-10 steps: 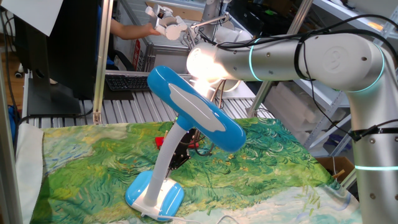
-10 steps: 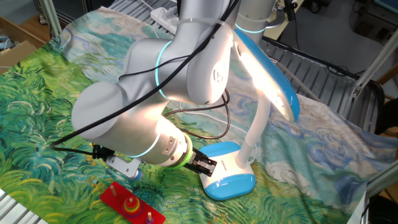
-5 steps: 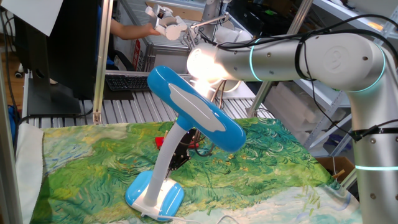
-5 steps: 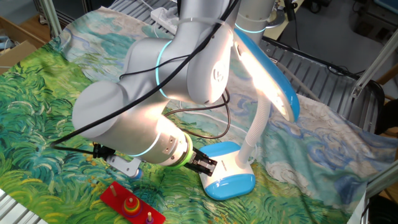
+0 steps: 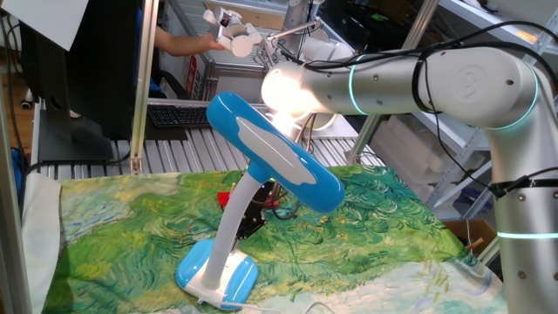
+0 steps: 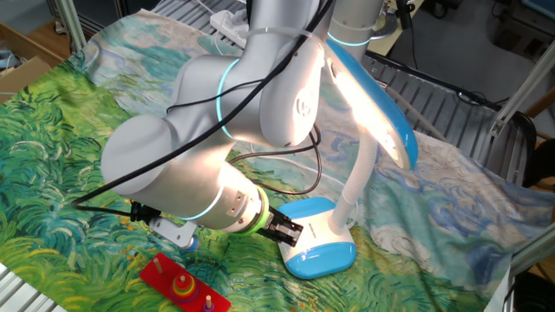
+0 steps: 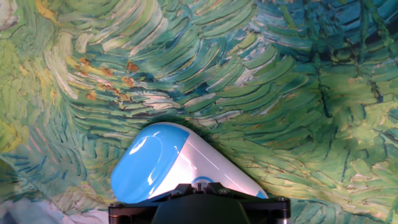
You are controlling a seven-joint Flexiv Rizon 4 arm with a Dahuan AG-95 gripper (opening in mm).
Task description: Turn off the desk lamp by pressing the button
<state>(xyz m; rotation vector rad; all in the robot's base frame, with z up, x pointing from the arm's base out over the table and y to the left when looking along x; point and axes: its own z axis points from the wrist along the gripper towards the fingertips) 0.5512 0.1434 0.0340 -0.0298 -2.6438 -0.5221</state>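
Note:
The desk lamp stands on the painted cloth, and its long sky-blue head (image 5: 275, 153) (image 6: 381, 113) still glows. A curved white neck (image 5: 228, 231) (image 6: 360, 178) runs down to the oval blue-and-white base (image 5: 214, 270) (image 6: 323, 250) (image 7: 155, 162). My gripper (image 6: 290, 232) (image 5: 253, 218) (image 7: 198, 188) is shut, with its black fingertips down at the white part of the base. In the hand view the tips sit right at a small blue ring, the button (image 7: 202, 181), which they partly hide. Whether they touch it I cannot tell.
A red toy board with coloured pegs (image 6: 182, 282) lies on the cloth just in front of my wrist. A cardboard box (image 6: 17, 74) and a metal roller rack (image 5: 174, 153) border the table. My big silver arm (image 6: 260, 95) arches over the lamp's base.

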